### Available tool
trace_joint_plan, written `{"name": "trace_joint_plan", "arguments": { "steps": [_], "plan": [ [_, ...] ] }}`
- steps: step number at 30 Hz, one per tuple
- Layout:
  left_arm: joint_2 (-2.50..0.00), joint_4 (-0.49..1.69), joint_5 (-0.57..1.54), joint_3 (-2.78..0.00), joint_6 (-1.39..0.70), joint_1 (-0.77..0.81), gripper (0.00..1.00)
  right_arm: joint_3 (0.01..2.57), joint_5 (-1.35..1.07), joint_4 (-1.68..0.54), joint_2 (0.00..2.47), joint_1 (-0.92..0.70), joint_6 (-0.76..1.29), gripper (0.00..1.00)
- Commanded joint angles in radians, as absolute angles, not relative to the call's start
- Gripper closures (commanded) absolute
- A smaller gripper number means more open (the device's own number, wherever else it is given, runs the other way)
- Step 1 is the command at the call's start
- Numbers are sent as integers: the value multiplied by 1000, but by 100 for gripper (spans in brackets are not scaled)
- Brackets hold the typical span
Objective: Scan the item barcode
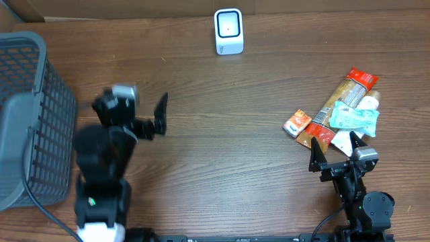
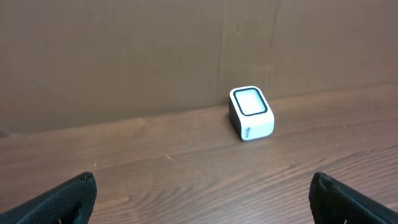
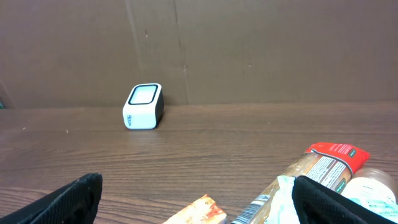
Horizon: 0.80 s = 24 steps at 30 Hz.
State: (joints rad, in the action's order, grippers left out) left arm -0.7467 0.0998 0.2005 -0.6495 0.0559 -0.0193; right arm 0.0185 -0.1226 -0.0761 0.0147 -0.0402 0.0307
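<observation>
1. Overhead: heap of packaged goods [image 1: 339, 113] on the right side of the brown wood-grain table [image 1: 222, 141]. Made up of a long tan pasta packet with red end [image 1: 346, 94], a small orange sachet [image 1: 296, 123], a pale green crinkled pouch [image 1: 354, 118] and a white bottle [image 1: 369, 101].
2. Lies directly ahead of the right gripper [image 1: 334, 151]. Well apart from the left gripper [image 1: 131, 111], which sits mid-left near the grey mesh basket [image 1: 27, 114]. Right arm judged much the nearer.
3. Long axis of the pasta packet: diagonal, near-left to far-right, pointing away from the right gripper. Same lie in the right wrist view, red end uppermost.
4. White box-shaped barcode scanner [image 1: 228, 31] at the far edge, centre. Beyond the heap and to its left, window facing up and toward the arms.
5. Right gripper: jaws spread fully, nothing between them. Cannot tell whether a finger brushes the nearest packet. Left gripper: equally wide, empty, over bare wood.
6. Judgement: no item picked yet. Next move likely a draw back to the near edge by the left arm, while the right arm stays still. Striped barcode visible on the pasta packet.
</observation>
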Motion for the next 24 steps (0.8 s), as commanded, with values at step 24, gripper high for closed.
{"name": "trace_joint_plan", "arguments": {
  "steps": [24],
  "plan": [
    [-26, 76, 52, -5, 83, 47, 0, 8, -113, -73, 3, -47, 38, 0]
  ]
}}
